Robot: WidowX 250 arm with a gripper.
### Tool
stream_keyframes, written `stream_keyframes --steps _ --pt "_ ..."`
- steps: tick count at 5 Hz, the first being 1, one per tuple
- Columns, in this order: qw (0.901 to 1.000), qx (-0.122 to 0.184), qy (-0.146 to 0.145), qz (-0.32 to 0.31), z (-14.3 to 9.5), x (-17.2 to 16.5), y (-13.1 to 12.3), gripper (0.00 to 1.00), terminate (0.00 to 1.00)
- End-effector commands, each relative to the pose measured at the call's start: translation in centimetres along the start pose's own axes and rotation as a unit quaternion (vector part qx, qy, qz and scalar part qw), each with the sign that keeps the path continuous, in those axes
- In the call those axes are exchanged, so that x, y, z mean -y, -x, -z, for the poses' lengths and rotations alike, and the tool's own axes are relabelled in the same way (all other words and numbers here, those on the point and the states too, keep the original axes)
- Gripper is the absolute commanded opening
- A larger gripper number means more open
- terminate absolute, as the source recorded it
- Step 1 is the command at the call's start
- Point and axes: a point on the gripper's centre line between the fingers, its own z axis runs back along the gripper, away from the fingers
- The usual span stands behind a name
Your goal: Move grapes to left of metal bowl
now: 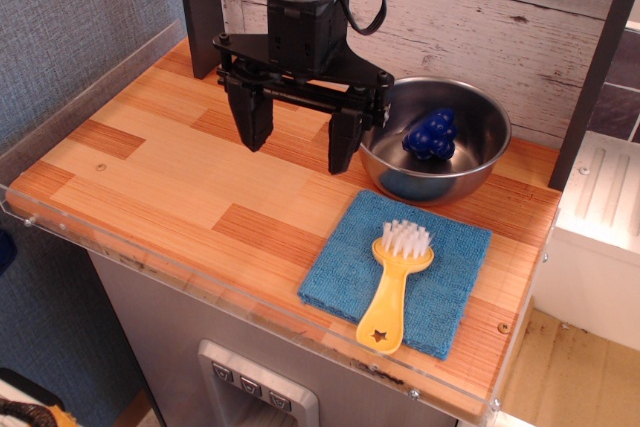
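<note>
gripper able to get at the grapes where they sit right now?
Probably yes. The grapes lie uncovered inside the metal bowl, open from above. The gripper is open beside the bowl's left rim, holding nothing; the rim may crowd the fingers.

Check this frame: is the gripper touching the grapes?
Apart. The only view shows the open gripper hanging over bare wood left of the bowl, while the grapes sit inside the bowl, with its rim between them.
</note>
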Motion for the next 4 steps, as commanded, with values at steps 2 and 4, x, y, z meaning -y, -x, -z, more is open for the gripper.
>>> stream_keyframes --steps 2,4 --pt "0.9996 0.026 0.003 -0.008 -0.9 0.3 -3.1 1.00 0.00" --pt "0.9980 0.059 -0.003 -0.021 -0.8 2.8 -9.9 1.00 0.00"
